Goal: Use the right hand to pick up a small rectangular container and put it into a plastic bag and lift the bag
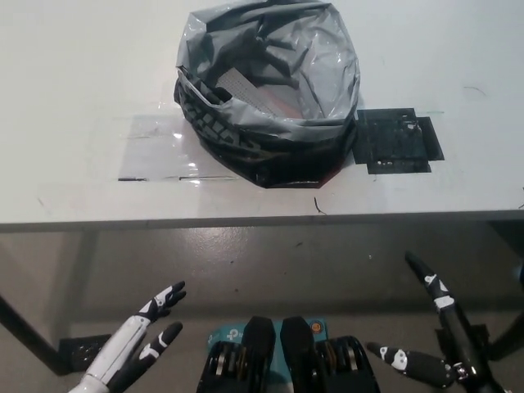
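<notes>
- The box point(246, 85) lies inside the bag point(268, 90), toward its left wall; only a pale, flat, straight-edged strip of it shows among the folds.
- The bag is grey, glossy, crinkled plastic with its mouth open upward; its lower outer skin is black with white printing, and it slumps into a rounded heap.
- It sits on the worktop point(74, 98), a white, smooth, matte slab, near the front edge.
- A clear, shiny rectangular film point(155, 147) lies flat on the worktop, reaching out from under the bag's left side.
- A dark, flat, square mat point(397, 141) with a fine pattern lies just beside the bag on the right.
- The right hand point(434, 336) hangs below the worktop edge at lower right, black with white marks, fingers spread and holding nothing.
- The left hand point(139, 344) rests at lower left, white with black tips, fingers spread, empty.
- Both hands are well apart from the bag.
</notes>
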